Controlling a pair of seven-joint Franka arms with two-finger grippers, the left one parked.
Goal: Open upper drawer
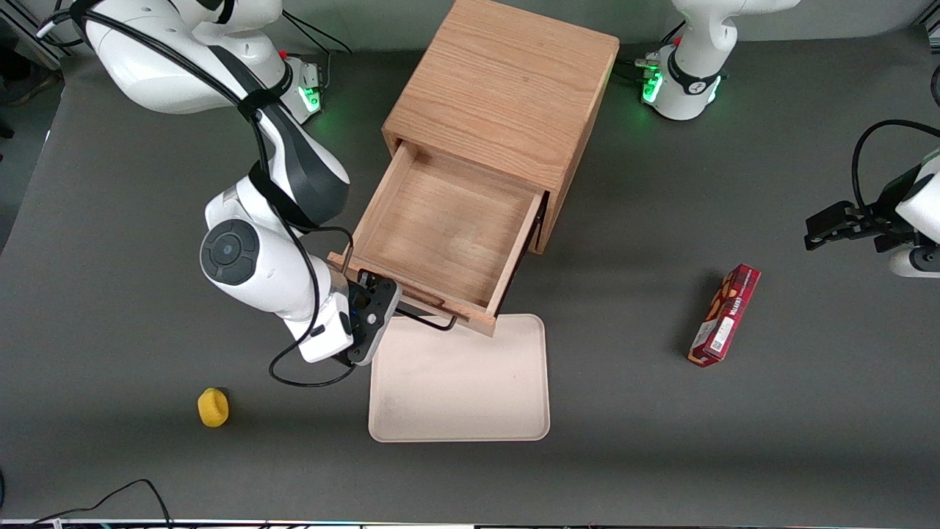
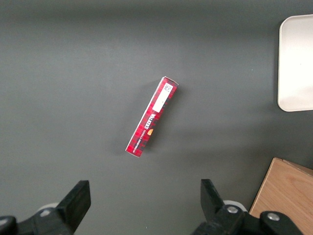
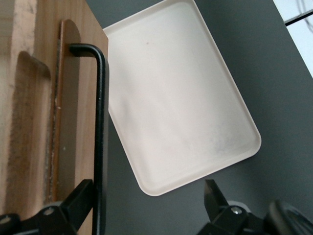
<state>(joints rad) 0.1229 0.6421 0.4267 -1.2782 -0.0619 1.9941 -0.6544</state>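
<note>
Upper drawer [image 1: 440, 228] at frame center stands pulled out of the cabinet [image 1: 507, 88], its front over the tray [image 1: 463, 382] edge. Claw [image 1: 389, 308] sits at the handle [image 3: 100, 137], fingers [image 3: 78, 200] apart, unclamped.

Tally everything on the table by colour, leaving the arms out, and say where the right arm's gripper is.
Wood: 1, the cabinet with its upper drawer pulled out
Cream: 1, the tray
Red: 1, the box
Yellow: 1, the small object
Total: 4
The gripper is at the drawer's black handle, jaws open.
</note>
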